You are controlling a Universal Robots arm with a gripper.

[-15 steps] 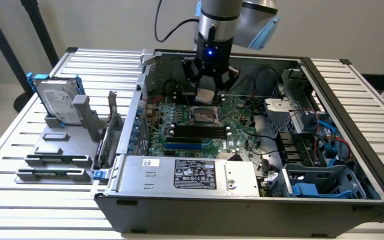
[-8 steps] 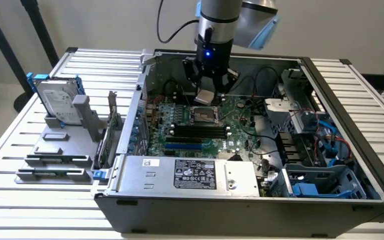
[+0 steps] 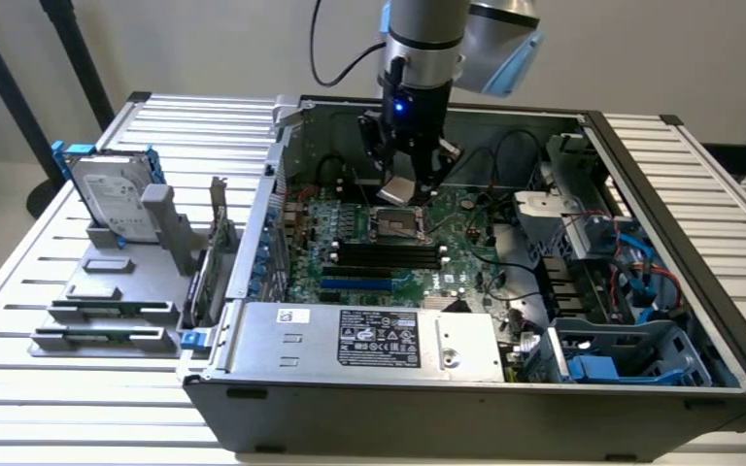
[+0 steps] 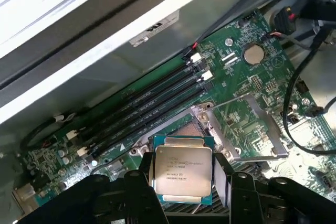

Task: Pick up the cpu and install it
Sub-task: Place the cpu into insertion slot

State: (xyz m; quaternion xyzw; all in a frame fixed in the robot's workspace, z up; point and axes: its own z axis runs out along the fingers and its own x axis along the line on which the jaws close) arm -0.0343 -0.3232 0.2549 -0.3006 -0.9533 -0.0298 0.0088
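Observation:
The cpu (image 4: pixel 182 174), a small square chip with a silver-grey printed top, sits between two black fingers (image 4: pixel 224 177) of my gripper (image 4: pixel 184 178), which is shut on its opposite edges. In the exterior view the gripper (image 3: pixel 399 186) hangs inside the open computer case with the cpu (image 3: pixel 398 191) held a little above the motherboard. The cpu socket (image 3: pixel 399 225) lies just below and in front of it. In the wrist view the socket (image 4: pixel 181 128) shows just past the chip, with its metal load plate (image 4: pixel 257 129) swung open beside it.
Long black memory slots (image 3: pixel 380 254) run beside the socket. Black cables (image 3: pixel 509 155) loop over the board's far side. A silver power supply (image 3: pixel 360 340) fills the case front. A hard drive in a blue bracket (image 3: pixel 108 199) stands outside on the exterior view's left.

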